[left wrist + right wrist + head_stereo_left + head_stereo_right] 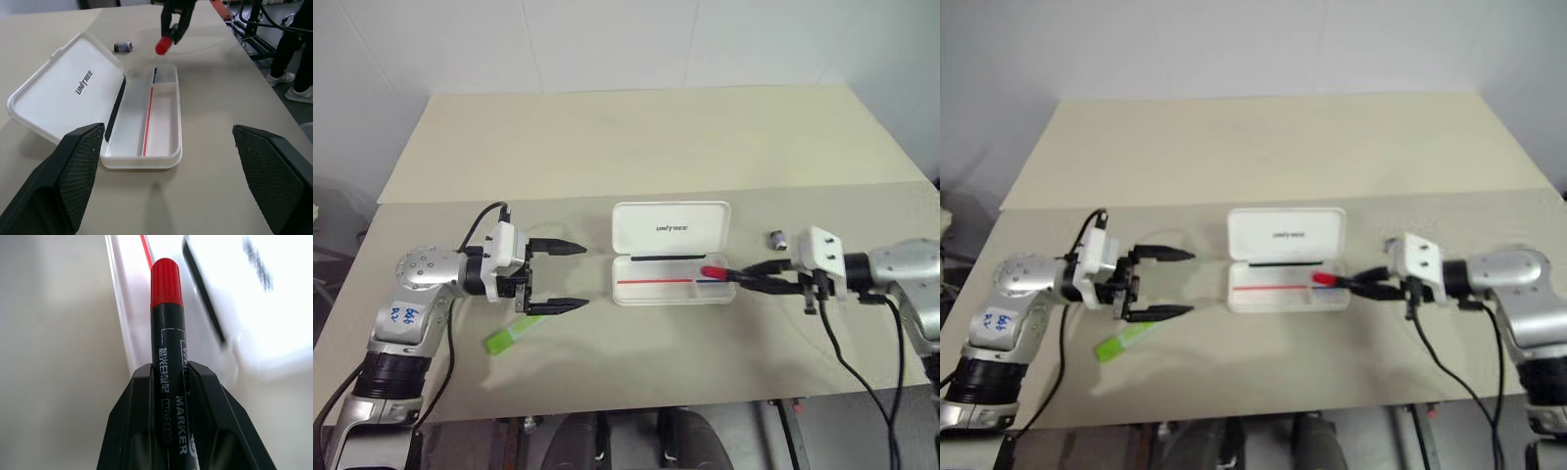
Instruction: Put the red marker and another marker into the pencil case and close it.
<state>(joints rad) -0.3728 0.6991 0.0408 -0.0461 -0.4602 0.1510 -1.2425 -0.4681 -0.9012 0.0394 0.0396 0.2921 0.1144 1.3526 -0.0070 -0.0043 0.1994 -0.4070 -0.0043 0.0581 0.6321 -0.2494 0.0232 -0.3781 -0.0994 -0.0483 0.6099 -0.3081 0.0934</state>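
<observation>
The green highlighter (514, 336) lies nearest the table's (636, 137) front edge, toward the left, just below the left gripper (560, 276), whose two fingers stand wide apart with nothing between them. The white pencil case (672, 254) sits open near the middle of the table, lid laid back toward the far edge, a red and a blue line inside its tray. The right gripper (741, 277) is clamped on the red marker (717, 272), red cap forward over the tray's right end. A small dark object (776, 238) rests beside the case's right side.
</observation>
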